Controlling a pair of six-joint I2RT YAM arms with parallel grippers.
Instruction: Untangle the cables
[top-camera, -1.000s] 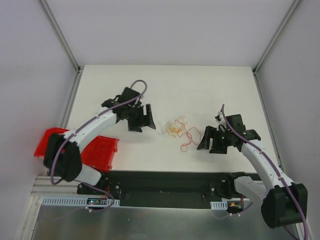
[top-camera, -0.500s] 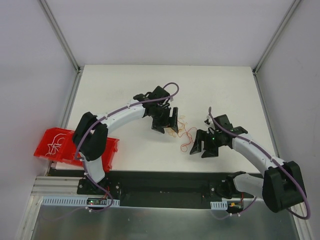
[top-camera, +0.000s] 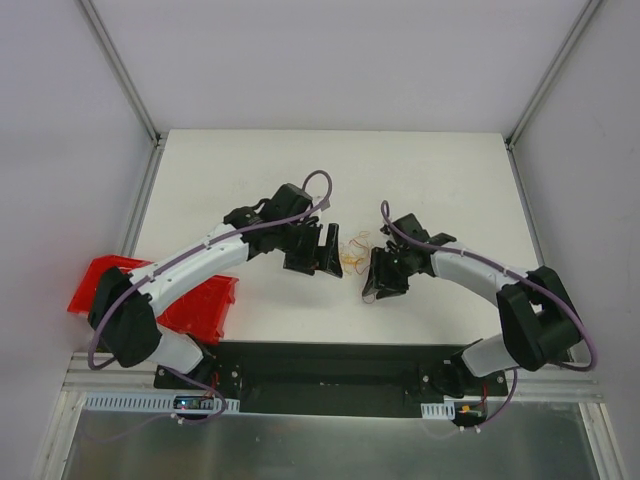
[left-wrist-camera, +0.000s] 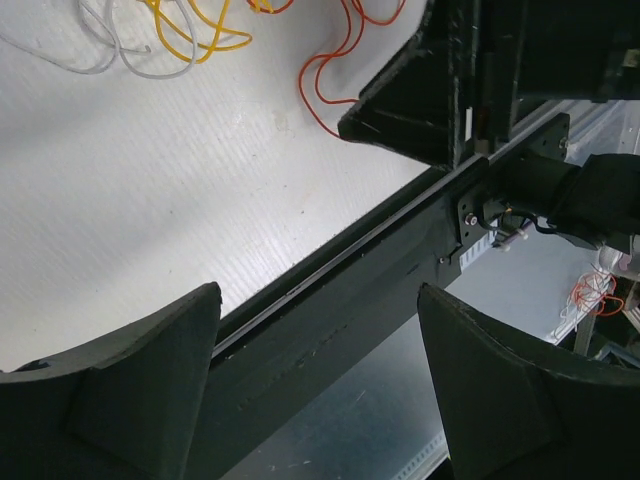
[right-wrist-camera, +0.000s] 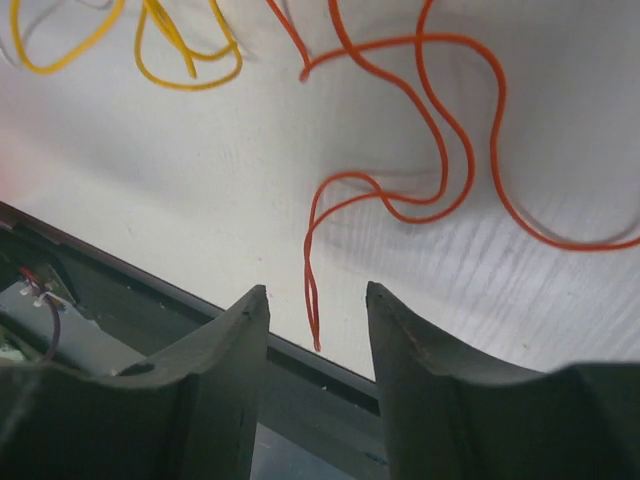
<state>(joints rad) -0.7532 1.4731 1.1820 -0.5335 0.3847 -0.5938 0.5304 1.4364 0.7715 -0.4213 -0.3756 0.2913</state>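
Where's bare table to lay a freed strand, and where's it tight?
Free: the far strip of the table, beyond the left arm and right arm, widest at the far right corner. Also the near strip between the red bin and the right arm. Tight: the centre, where the cables lie between the left end effector and right end effector.

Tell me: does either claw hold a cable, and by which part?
Nothing is held. The left claw is open and empty. The right claw stands open around the loose end of the red cable without pinching it.
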